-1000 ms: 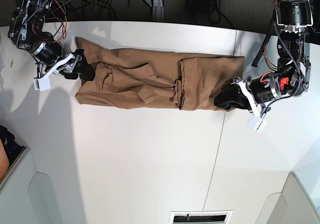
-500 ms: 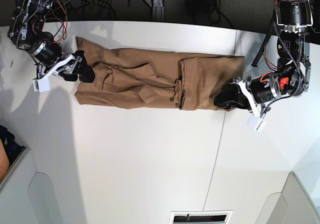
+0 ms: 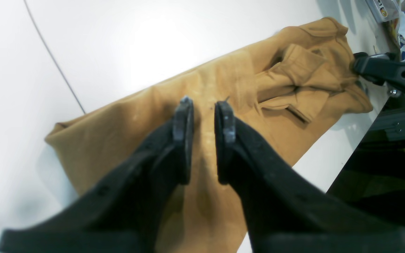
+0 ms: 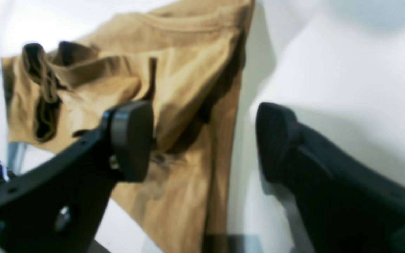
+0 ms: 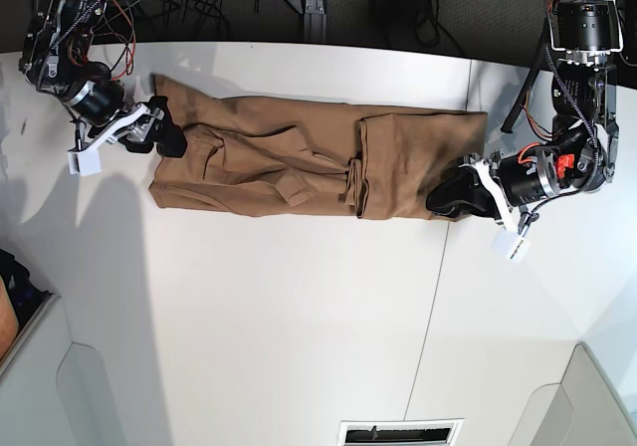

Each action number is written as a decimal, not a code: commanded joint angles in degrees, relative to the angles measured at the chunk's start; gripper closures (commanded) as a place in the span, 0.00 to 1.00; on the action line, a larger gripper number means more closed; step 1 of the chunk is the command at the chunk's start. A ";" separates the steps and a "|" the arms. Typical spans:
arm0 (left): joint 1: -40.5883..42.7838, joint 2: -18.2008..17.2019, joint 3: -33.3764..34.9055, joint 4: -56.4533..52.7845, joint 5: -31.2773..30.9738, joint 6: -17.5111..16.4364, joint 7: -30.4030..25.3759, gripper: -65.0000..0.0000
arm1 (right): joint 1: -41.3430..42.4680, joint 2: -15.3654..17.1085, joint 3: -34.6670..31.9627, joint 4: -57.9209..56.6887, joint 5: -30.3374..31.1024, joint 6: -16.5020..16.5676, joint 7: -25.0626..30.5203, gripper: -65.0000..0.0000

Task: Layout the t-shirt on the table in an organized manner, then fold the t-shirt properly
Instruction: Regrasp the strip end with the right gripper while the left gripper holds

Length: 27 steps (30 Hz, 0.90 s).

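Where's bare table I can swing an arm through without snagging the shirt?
The wide white table below the t-shirt is bare, across the dark seam. A thin bare strip lies between the shirt's top edge and the table's back edge. It is crowded at both shirt ends: right tool at one, left tool at the other.

A plain tan-brown is shown by the t-shirt (image 5: 318, 162), with darker brown in its creases and no print. The table (image 5: 299, 317) is seen as smooth white, crossed by a thin dark seam (image 5: 426, 307). The left gripper (image 3: 204, 116) and right gripper (image 4: 202, 140) are black, with red wires (image 5: 109, 18) seen by one arm.
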 commanded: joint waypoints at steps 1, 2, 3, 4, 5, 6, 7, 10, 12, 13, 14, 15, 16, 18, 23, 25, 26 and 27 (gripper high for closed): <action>-0.96 -0.81 -0.33 0.98 -1.29 -0.49 -0.83 0.79 | 0.57 0.52 -0.46 0.39 1.46 0.22 0.70 0.31; -0.96 -0.81 -0.33 0.98 -1.29 -0.49 -0.83 0.79 | 0.57 0.39 -1.01 0.37 1.42 0.22 0.70 0.31; -0.96 -0.81 -0.33 0.98 -1.27 -0.49 -0.83 0.79 | 0.57 0.24 -1.46 0.39 1.44 0.20 0.70 0.31; -0.96 -0.81 -0.33 0.98 -1.27 -0.49 -0.83 0.79 | 0.59 -0.02 -1.97 0.39 1.46 0.22 0.72 0.31; -0.96 -0.81 -0.33 0.98 -1.27 -0.49 -0.83 0.79 | 0.59 -0.39 -2.47 0.39 1.46 0.22 0.72 0.31; -0.96 -0.81 -0.33 0.98 -1.27 -0.49 -0.81 0.79 | 0.57 -0.81 -2.99 0.39 1.44 0.22 0.72 0.31; -0.96 -0.81 -0.33 0.98 -1.27 -0.49 -0.81 0.79 | 0.57 -1.33 -3.50 0.39 1.42 0.22 0.72 0.31; -0.94 -0.81 -0.33 0.98 -1.27 -0.49 -0.81 0.79 | 0.57 -2.97 -4.57 0.39 1.38 0.22 0.92 0.31; -0.94 -0.81 -0.33 0.98 -1.27 -0.49 -0.81 0.79 | 0.59 -4.02 -4.96 0.39 1.20 0.22 0.94 0.31; -0.94 -0.81 -0.33 0.98 -1.25 -0.49 -0.81 0.79 | 0.59 -4.44 -5.07 0.39 1.18 0.22 0.98 0.31; -0.94 -0.81 -0.33 0.98 -1.27 -0.49 -0.81 0.79 | 0.59 -4.76 -5.07 0.39 1.16 0.24 1.14 0.31; -0.96 -0.81 -0.33 0.98 -1.27 -0.49 -0.81 0.79 | 0.59 -5.03 -5.07 0.39 0.90 0.22 1.55 0.31; -0.94 -0.81 -0.33 0.98 -1.27 -0.49 -0.81 0.79 | 0.59 -5.18 -5.07 0.39 0.39 0.22 1.90 0.31; -0.94 -0.81 -0.33 0.98 -1.27 -0.49 -0.79 0.79 | 0.59 -5.33 -5.07 0.39 -0.72 0.22 2.67 0.31; -0.96 -1.49 -0.35 1.75 -5.03 -0.49 1.18 0.79 | 0.70 -5.29 -5.05 0.39 -1.81 0.20 3.85 0.67; -0.94 -2.19 -0.55 4.68 -7.30 -0.49 2.08 0.79 | 0.74 -5.27 -5.05 0.39 -2.49 0.22 4.74 0.97; -0.96 -2.40 -0.74 6.49 -7.02 -0.49 2.16 0.79 | 0.72 -5.22 -5.05 0.39 -3.61 0.22 5.27 1.00; -0.98 -2.78 -0.76 8.24 -6.62 -0.49 2.14 0.79 | 0.72 -5.09 -5.05 0.39 -4.96 0.24 5.40 1.00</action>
